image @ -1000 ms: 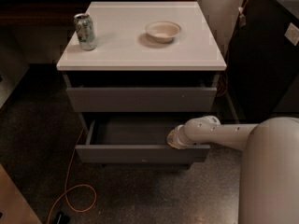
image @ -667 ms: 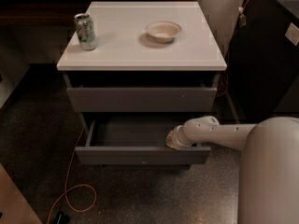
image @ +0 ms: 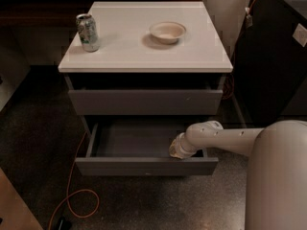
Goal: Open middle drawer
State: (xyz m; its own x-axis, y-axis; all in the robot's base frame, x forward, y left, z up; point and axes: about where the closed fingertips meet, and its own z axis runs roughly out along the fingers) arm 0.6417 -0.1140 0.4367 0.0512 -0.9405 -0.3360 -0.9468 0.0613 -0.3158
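The middle drawer (image: 144, 166) stands pulled out below a closed grey drawer front (image: 144, 102). Its plain grey front faces me and its grey tray interior (image: 134, 140) shows bare. My gripper (image: 177, 148) is at the end of the white arm (image: 225, 138), which reaches in from the right. It sits inside the drawer at the right end, just behind the front panel. Its tips are hidden by the wrist and the panel.
The cabinet's white top (image: 144, 51) carries a soda can (image: 88, 31) at the left and a pale bowl (image: 167, 31) in the middle. An orange cable (image: 72, 195) loops on the dark floor at the front left. A black cabinet (image: 273, 56) stands at the right.
The drawer has slid a little further out toward me. The gripper moved the same way with it.
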